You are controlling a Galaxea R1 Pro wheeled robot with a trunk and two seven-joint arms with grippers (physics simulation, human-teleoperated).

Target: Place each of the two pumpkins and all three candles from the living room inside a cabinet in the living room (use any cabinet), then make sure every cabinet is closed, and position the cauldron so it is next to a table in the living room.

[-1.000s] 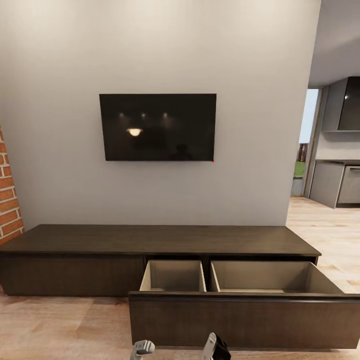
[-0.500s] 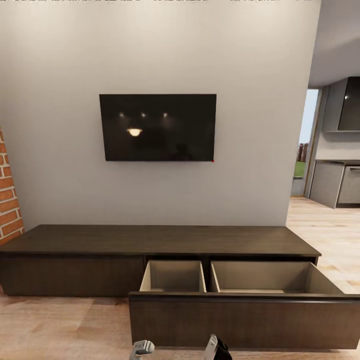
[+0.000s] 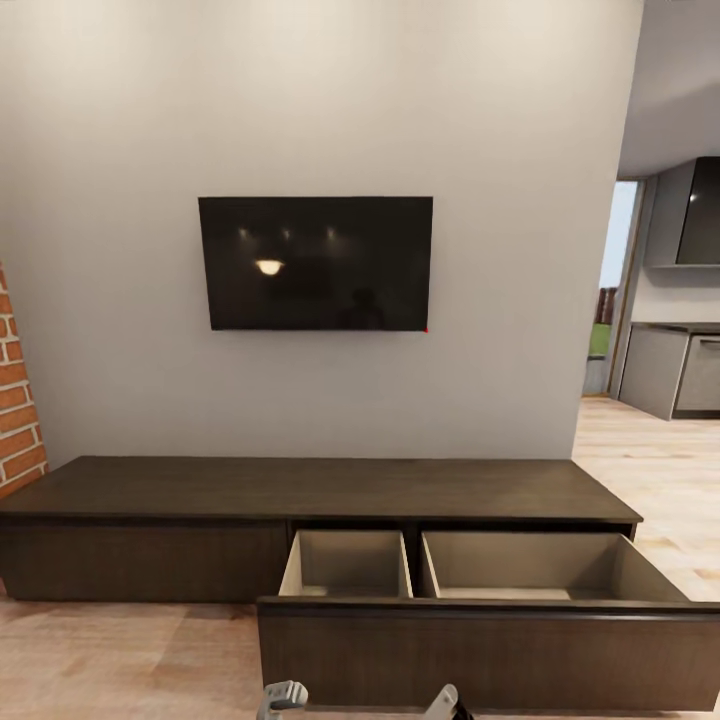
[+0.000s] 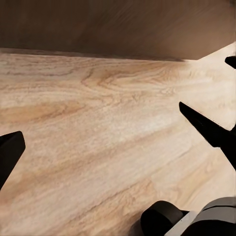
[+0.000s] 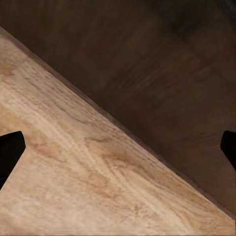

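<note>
While both wrist cameras look down at bare flooring, the left gripper (image 4: 115, 142) has its black fingertips (image 4: 209, 129) standing far apart at opposite edges of the left wrist view, so its jaws are open with nothing between them. The right gripper (image 5: 120, 145) reads the same in the right wrist view: dark fingertips (image 5: 10, 150) at the two edges, jaws spread wide, nothing held.

Beneath both grippers lies the light wood-plank floor (image 4: 98, 128). Just beyond each one rises a dark-brown wooden panel.

Head view: small grey and black parts of the two arms show at the bottom edge, directly in front of the pulled-out drawer front. The long, low dark-brown wooden TV cabinet (image 3: 310, 488) runs along the grey wall. Its wide right-hand drawer (image 3: 480, 650) stands open, showing two pale tan compartments side by side; no contents are visible in the parts that show. The left drawer front sits flush.

Above the cabinet hangs a black flat-screen television (image 3: 316, 263). A red-brick wall edge (image 3: 18, 415) shows at the far left. At the far right is an opening to a grey kitchen (image 3: 670, 340).
</note>
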